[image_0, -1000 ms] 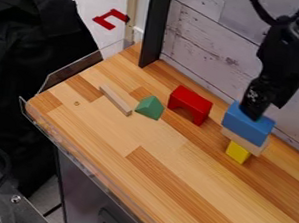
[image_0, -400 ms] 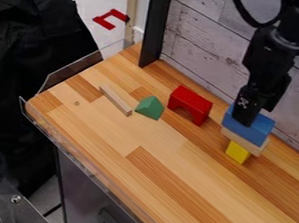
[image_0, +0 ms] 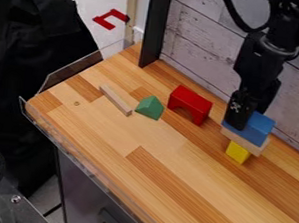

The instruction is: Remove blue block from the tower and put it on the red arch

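Black robot hand (image_0: pixel 237 120), pointing down at near-left end of blue wooden block (image_0: pixel 261 126); it is open. Block lies atop pale wooden plank (image_0: pixel 246 143) over yellow block (image_0: pixel 238 152); red wooden arch (image_0: pixel 190 103) upright nearby on wood tabletop (image_0: pixel 140 158). Step, as I judge: lowering to grasp. I should centre on blue block, grip squarely, clear plank, then lift straight up before crossing; sideways drag could topple tower.

A green wedge (image_0: pixel 150 107) near a thin wooden strip (image_0: pixel 116 100), both on the wooden tabletop (image_0: pixel 124 153).
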You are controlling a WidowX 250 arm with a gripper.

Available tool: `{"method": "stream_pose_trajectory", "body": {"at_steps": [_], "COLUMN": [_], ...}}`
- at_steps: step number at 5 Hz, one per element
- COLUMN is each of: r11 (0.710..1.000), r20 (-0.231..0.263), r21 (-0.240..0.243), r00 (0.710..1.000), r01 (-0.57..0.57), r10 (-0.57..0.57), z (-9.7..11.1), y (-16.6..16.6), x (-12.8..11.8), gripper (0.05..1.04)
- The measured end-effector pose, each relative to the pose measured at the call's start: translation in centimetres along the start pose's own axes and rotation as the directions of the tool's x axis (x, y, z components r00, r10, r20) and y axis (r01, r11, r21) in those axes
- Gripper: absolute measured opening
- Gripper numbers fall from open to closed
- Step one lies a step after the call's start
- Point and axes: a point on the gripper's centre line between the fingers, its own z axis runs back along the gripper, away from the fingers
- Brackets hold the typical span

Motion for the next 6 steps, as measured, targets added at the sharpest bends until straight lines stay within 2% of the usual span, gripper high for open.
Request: {"method": "stream_pose_trajectory", "body": {"at_steps": [1,2,3,4,5,6], "r11": [1.000,1.000,1.000,1.000,0.999,0.988], "r20": [-0.011,-0.013,-0.014,-0.001,-0.002,-0.034], "r21": [0.011,0.014,0.007,0.008,-0.034,-0.091], "r00": [1.000,1.000,1.000,1.000,0.999,0.992], "r01": [-0.002,-0.001,0.001,0.011,-0.034,-0.126], "r10": [0.002,0.001,-0.001,-0.011,0.034,0.124], "z": [-0.9,-1.2,-1.2,-1.2,0.0,1.6], "y": [-0.1,-0.1,-0.3,-0.1,0.2,1.0], "x": [-0.1,-0.2,-0.2,0.1,1.9,4.6], "gripper": [0.954,0.674,0.575,0.575,0.575,0.575]}}
